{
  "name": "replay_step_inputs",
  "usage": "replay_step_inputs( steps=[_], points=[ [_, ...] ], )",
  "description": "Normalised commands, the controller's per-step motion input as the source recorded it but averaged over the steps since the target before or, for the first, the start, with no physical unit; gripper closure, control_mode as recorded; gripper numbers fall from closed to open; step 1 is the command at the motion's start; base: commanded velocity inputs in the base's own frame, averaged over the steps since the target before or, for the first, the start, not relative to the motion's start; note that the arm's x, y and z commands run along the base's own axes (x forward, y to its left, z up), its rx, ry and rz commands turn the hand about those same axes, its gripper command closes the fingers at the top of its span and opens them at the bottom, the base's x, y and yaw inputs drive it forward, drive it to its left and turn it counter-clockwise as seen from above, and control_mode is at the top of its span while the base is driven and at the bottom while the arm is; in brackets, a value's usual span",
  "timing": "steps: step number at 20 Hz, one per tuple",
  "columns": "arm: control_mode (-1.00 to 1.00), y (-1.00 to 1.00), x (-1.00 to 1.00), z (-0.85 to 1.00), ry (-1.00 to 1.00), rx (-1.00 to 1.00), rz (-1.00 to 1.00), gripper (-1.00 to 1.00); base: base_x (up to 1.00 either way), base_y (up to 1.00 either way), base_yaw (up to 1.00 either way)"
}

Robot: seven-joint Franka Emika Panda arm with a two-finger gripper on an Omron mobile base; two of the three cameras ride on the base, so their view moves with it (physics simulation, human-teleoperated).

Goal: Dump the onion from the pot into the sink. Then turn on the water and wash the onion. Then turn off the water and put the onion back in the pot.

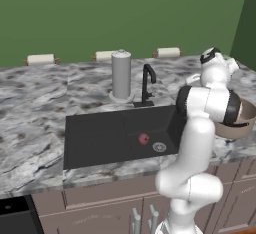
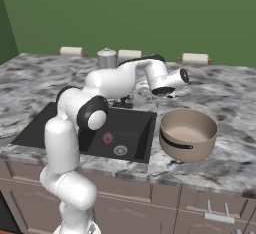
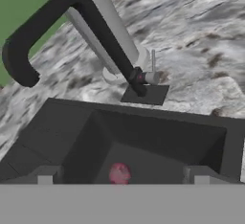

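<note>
Onion (image 1: 144, 138) is lying on the black floor of the sink (image 1: 95, 133) in the left base view, just beside the round metal drain (image 1: 159, 147), so the dumping is looking finished. No blue stream is coming from the faucet (image 1: 148, 84), so I judge that turning on the water is the step in hand. The tan pot (image 1: 239, 120) is sitting on the counter to the right of the basin, half hidden by the arm.

Moving to the right base view, the pot is standing upright and empty beside the sink's right edge, its dark handle facing the camera. The gripper (image 2: 162, 92) is hanging over the counter behind the basin, near the faucet, with nothing in it.

Turning to the hand view, the two finger tips (image 3: 45, 176) are standing far apart, spread wide and pinching nothing. The onion is showing as a small reddish-pink ball, blurred, between them on the basin floor. The faucet's small grey lever (image 3: 152, 74) is sticking out at its base; the next move is likely calling for a reach to that lever and a push.
</note>
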Motion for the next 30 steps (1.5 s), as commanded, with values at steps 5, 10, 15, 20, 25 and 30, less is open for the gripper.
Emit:
replay_step_inputs(
  steps=[5, 10, 15, 20, 25, 30],
  points=[
    [-1.0, 0.41, -1.0, 0.02, 0.0, -0.11, -0.13, -1.0, 0.0, 0.0, 0.0],
    [-1.0, 0.72, -0.84, 0.04, 0.1, -0.1, -0.09, -1.0, 0.0, 0.0, 0.0],
    [-1.0, 0.72, -0.4, 0.04, 0.16, -0.1, -0.1, -1.0, 0.0, 0.0, 0.0],
    [-1.0, 0.55, -0.04, 0.0, 0.18, -0.12, -0.11, -1.0, 0.0, 0.0, 0.0],
    [-1.0, 0.38, 0.15, -0.08, 0.17, -0.1, -0.08, -1.0, 0.0, 0.0, 0.0],
    [-1.0, 0.16, 0.2, -0.33, 0.13, -0.08, -0.02, -1.0, 0.0, 0.0, 0.0]
  ],
)
